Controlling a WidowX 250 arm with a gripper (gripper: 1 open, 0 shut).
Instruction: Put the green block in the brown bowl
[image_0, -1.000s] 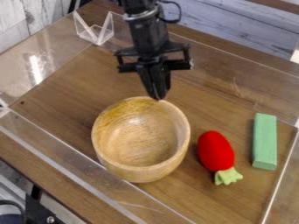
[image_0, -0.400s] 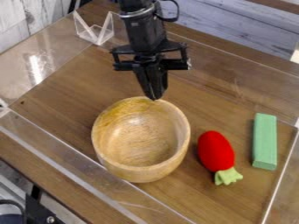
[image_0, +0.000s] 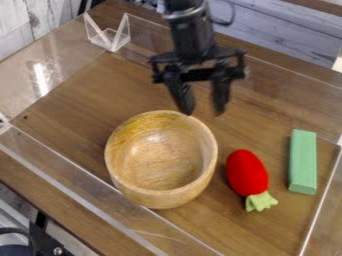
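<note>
Light-brown wood, thick-rimmed and grained: the brown bowl (image_0: 162, 157) at the near centre of the wooden table (image_0: 80, 100), holding nothing, with a red strawberry toy (image_0: 246, 172) just beside its right rim and the green block (image_0: 303, 160) flat on the table further right, apart from both and from the arm. Above and behind the bowl's far right edge, the black gripper (image_0: 201, 100), pointing steeply down, fingers spread wide and grasping nothing. Against the earlier frames: jaws then pinched together over the bowl's far rim, now parted and shifted rightward; bowl, toy and block unmoved.
</note>
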